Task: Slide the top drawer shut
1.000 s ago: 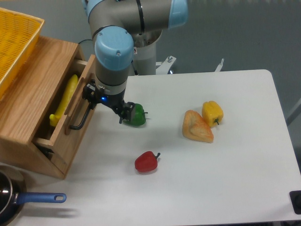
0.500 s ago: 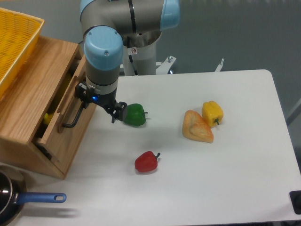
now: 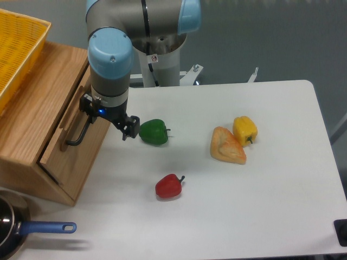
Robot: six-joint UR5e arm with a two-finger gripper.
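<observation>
The top drawer (image 3: 56,147), a light oak front panel with a black bar handle (image 3: 77,135), lies almost flush with the wooden cabinet (image 3: 36,103) at the left. No gap into the drawer shows. My gripper (image 3: 129,129) hangs just right of the handle, its wrist body close against the drawer front. The black fingertips point down and to the right, close together, with nothing between them. They end just left of a green pepper (image 3: 154,131).
A red pepper (image 3: 168,186), a yellow pepper (image 3: 245,129) and an orange wedge (image 3: 227,146) lie on the white table. A yellow basket (image 3: 16,51) sits on the cabinet. A pan with a blue handle (image 3: 46,228) is at the front left.
The arm has moved left and the top drawer has slid in with it. The yellow item inside the drawer, visible a second ago, is now hidden. The green pepper stayed in place.
</observation>
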